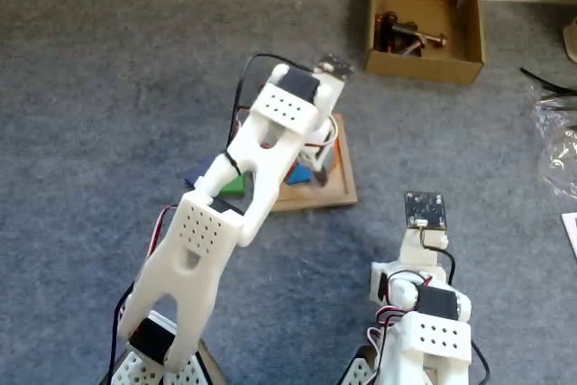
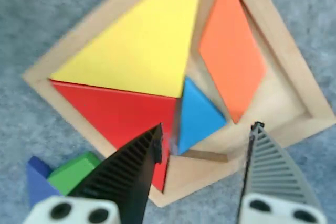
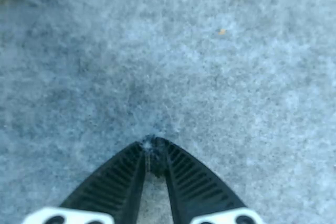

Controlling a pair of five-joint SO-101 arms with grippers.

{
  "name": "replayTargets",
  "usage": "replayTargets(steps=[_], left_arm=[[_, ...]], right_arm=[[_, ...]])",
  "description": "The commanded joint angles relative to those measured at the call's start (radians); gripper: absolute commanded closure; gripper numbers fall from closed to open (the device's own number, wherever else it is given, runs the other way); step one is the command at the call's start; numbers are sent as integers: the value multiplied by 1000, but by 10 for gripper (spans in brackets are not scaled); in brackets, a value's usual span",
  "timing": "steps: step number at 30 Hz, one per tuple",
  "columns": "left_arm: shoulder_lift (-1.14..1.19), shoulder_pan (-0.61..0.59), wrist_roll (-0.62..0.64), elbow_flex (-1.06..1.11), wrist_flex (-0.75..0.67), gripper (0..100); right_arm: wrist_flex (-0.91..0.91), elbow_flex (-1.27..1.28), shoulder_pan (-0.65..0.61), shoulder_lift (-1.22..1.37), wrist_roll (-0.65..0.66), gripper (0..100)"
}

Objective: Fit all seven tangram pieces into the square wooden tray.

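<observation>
The square wooden tray (image 2: pixel 283 45) holds 5 pieces: yellow triangle (image 2: pixel 142 45), red triangle (image 2: pixel 121 114), blue triangle (image 2: pixel 197 114), orange parallelogram (image 2: pixel 231 51), plain wood-coloured triangle. Green piece (image 2: pixel 71 174) and dark blue piece (image 2: pixel 37 179) lie just outside it, so two pieces remain. The left end effector (image 2: pixel 207 127) hovers wide and empty over the tray; the right end effector (image 3: pixel 154 142) is pinched closed, well apart from it.

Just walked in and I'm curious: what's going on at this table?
A tangram is partly done. The left gripper, open, hangs over the wooden tray, which holds a yellow triangle, a red triangle, a blue triangle, an orange piece and a plain wood-coloured triangle, with room left. A green piece and a dark blue piece lie outside, beside the tray. The right gripper is shut on nothing, over the carpet.
</observation>
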Motion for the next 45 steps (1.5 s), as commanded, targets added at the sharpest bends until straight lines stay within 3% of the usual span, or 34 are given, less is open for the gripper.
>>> replayTargets(steps=[1, 22, 37, 42, 45], left_arm=[[-39, 13, 5, -5, 0, 745], [54, 58, 2, 8, -20, 745], [59, 58, -189, 8, -15, 749], [59, 56, -245, 13, -15, 871], [59, 58, -258, 13, -15, 878]], right_arm=[[15, 31, 33, -1, -3, 993], [15, 31, 33, -1, -3, 993], [15, 31, 33, -1, -3, 993], [15, 31, 33, -1, -3, 993], [15, 31, 33, -1, -3, 993]])
